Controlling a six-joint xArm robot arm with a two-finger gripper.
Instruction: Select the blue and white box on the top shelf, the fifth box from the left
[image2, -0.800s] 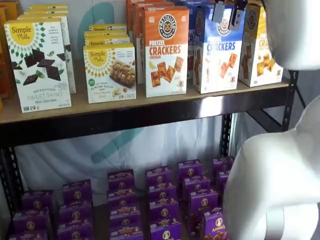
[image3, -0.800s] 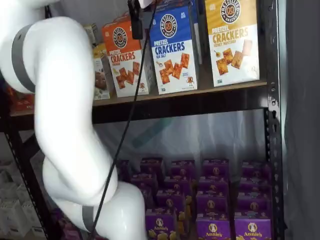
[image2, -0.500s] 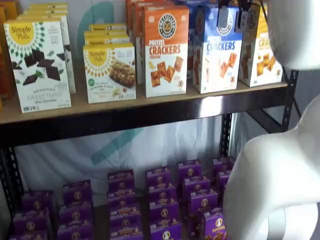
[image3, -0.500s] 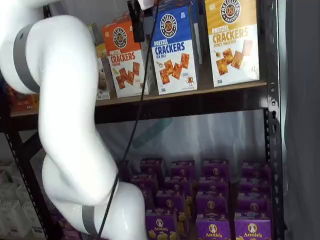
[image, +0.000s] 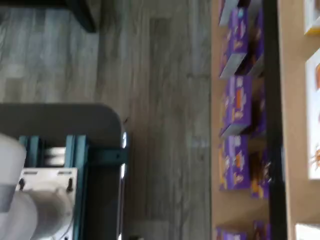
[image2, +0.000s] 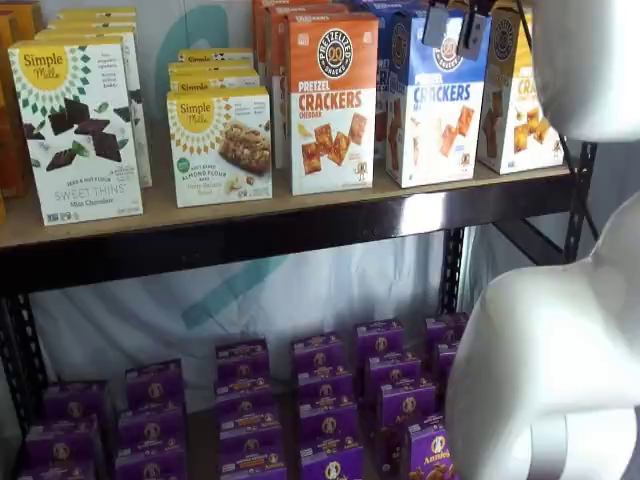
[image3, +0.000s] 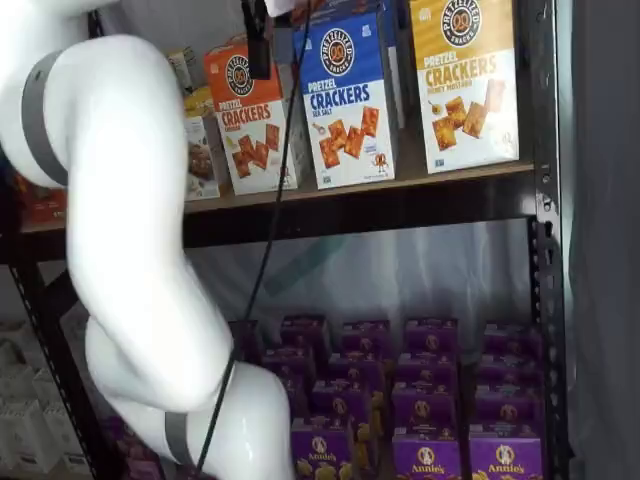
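The white arm rises in a tall bend before the shelves, its gripper hanging from above with fingers spread apart, holding nothing, just in front of the blue and white box standing upright on the top shelf.

Even, bright light in both shelf views; glare along the top shelf rail. Wrist view soft, blurred.
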